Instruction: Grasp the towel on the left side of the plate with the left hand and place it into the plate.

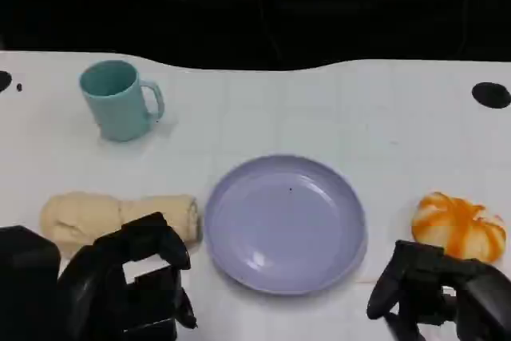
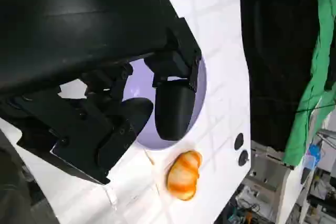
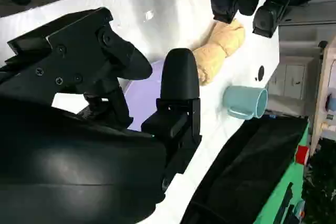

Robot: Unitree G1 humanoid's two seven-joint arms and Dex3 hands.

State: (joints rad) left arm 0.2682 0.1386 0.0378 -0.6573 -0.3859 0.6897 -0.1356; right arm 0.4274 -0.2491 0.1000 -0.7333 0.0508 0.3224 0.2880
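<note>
Left hand (image 1: 132,281): all matte black, blocky finger segments w/ rounded tips, angular plates btwn them. Left wrist view: big smooth rounded black shell, slight sheen, then boxy linkages and one fat rounded fingertip (image 2: 173,111). Right hand (image 1: 435,293): same black build, chunky curved fingers. Right wrist view: glossy black shell, flat angular plate w/ several small round screws (image 3: 79,59), rounded finger pad on a squared stem. No markings or cables seen.

Both the left hand (image 1: 132,281) and right hand (image 1: 435,289) hover low, fingers apparently apart, holding nothing.
</note>
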